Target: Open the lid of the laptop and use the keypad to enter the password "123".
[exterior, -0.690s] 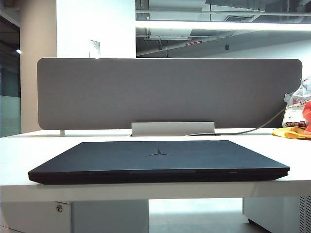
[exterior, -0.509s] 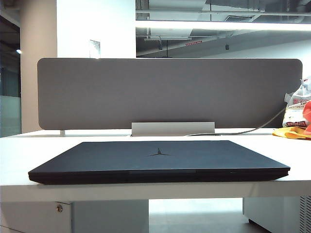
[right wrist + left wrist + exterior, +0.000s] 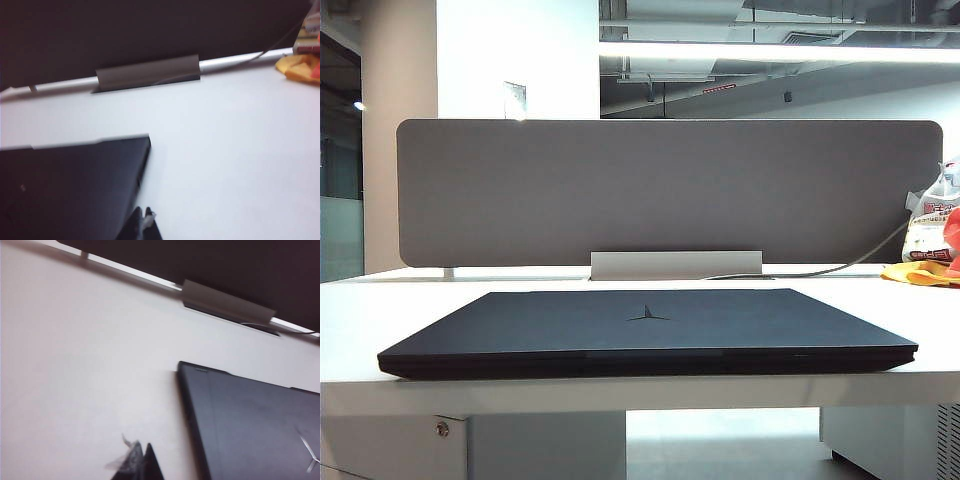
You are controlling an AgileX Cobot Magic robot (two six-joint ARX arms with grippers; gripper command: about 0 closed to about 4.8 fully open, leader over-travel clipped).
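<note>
- Your left gripper (image 3: pixel 141 462) hovers over bare table (image 3: pixel 85 365) just off the laptop's (image 3: pixel 647 332) edge, tips together.
- Your right gripper (image 3: pixel 144 225) hangs beside the opposite edge, tips pressed together, holding nothing.
- Lid (image 3: pixel 640 318) lies flat, closed, emblem (image 3: pixel 647 317) up.
- Grey divider (image 3: pixel 670 190) stands behind.

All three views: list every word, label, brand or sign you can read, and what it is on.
No text reads clearly.
Lid of the closed laptop: a three-pointed emblem, no letters.
Packet at the table's far right: red print, too small to read.
Ceiling sign: red, too small to read.
</note>
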